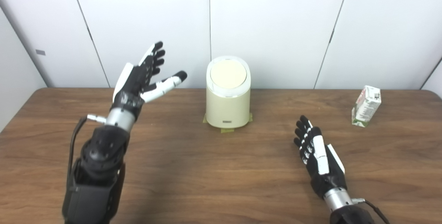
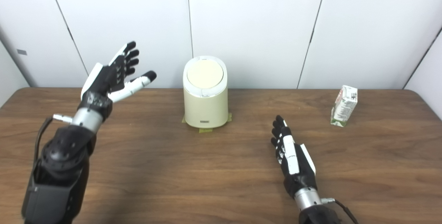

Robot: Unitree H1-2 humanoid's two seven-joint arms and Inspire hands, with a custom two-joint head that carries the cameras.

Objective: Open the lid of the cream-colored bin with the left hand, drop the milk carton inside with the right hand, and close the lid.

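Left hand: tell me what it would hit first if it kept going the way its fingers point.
Likely nothing on the table: the left hand points up and away, left of the bin, toward the back wall. Depth is unclear.

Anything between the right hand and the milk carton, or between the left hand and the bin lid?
Nothing visible. Only bare table lies between the open right hand and the milk carton at far right. The raised, open left hand has clear air across to the closed lid of the cream-colored bin.
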